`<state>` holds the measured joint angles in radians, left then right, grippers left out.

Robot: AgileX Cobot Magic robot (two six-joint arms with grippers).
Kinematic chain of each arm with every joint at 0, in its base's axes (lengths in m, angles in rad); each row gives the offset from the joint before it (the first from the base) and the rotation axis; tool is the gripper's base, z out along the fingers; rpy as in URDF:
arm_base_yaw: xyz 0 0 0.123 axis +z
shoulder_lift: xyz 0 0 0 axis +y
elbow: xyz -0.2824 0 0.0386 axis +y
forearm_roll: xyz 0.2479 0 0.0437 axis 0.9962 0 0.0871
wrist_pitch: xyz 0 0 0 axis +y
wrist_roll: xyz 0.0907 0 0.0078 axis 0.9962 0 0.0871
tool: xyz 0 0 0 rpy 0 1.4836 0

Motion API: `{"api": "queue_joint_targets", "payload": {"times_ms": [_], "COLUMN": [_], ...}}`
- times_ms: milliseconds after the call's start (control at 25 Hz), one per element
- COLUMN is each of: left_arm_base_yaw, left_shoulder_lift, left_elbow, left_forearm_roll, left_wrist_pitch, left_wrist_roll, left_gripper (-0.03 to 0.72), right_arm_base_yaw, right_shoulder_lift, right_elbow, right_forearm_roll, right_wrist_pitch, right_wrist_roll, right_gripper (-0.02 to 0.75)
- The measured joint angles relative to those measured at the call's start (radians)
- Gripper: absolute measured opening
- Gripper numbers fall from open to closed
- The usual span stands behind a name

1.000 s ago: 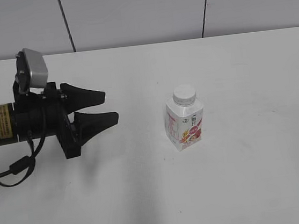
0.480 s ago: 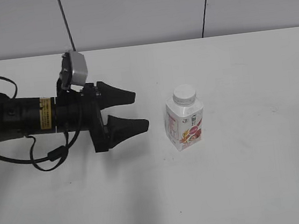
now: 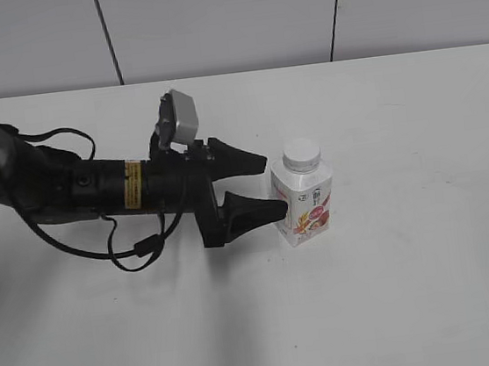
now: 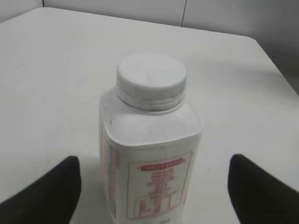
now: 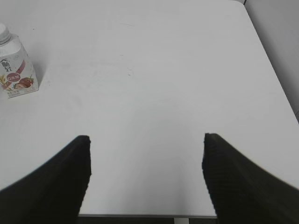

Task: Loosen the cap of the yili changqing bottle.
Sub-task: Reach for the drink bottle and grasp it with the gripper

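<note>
The yili changqing bottle (image 3: 303, 203) stands upright on the white table, white with a pink-red fruit label. Its white ribbed cap (image 3: 301, 153) sits on the neck. My left gripper (image 3: 268, 183) is open, its black fingertips just left of the bottle, one behind it and one in front. In the left wrist view the bottle (image 4: 149, 158) and cap (image 4: 151, 79) fill the middle, between the open jaws (image 4: 154, 182). My right gripper (image 5: 145, 140) is open and empty, far from the bottle (image 5: 16, 65); it is out of the exterior view.
The white table (image 3: 415, 287) stretches all round the bottle. A grey panelled wall (image 3: 226, 17) runs behind its far edge. The table's near edge shows in the right wrist view (image 5: 149, 215).
My left arm has moved right across the table, from the far left up to the bottle. The open fingers now flank the bottle's left side. The bottle has not moved.
</note>
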<state>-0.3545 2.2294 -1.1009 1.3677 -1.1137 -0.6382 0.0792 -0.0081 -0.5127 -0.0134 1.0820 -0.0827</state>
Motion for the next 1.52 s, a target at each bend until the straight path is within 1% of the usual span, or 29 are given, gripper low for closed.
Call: {"api": "queue_joint_targets", "payload": {"times_ms": [360, 560, 720, 1240, 1520], "left_arm_base_yaw": [-0.057, -0.079, -0.092, -0.109, -0.096], "left_shoulder_lift": [0.021, 0.051, 0.077, 0.169, 0.174], "left_elbow": [-0.014, -0.017, -0.019, -0.107, -0.114], "left_forearm_roll": [-0.108, -0.188, -0.227, -0.243, -0.202], "left_wrist_pitch": [0.04, 0.046, 0.046, -0.01, 0.039], "left_wrist_roll": [0.001, 0.046, 0.087, 0.104, 0.104], "left_gripper": [0.588, 0.588, 0.588, 0.588, 0.588], "right_arm_base_yaw": [0.0, 0.0, 0.0, 0.0, 0.0], "right_shoulder_lift": [0.0, 0.0, 0.0, 0.0, 0.0], "right_elbow": [0.0, 0.0, 0.0, 0.0, 0.0], "right_forearm_roll": [0.0, 0.0, 0.0, 0.0, 0.0], "right_wrist_pitch": [0.0, 0.0, 0.0, 0.0, 0.0], "right_wrist_roll": [0.0, 0.0, 0.0, 0.0, 0.0], "right_gripper": [0.586, 0.586, 0.586, 0.586, 0.586]}}
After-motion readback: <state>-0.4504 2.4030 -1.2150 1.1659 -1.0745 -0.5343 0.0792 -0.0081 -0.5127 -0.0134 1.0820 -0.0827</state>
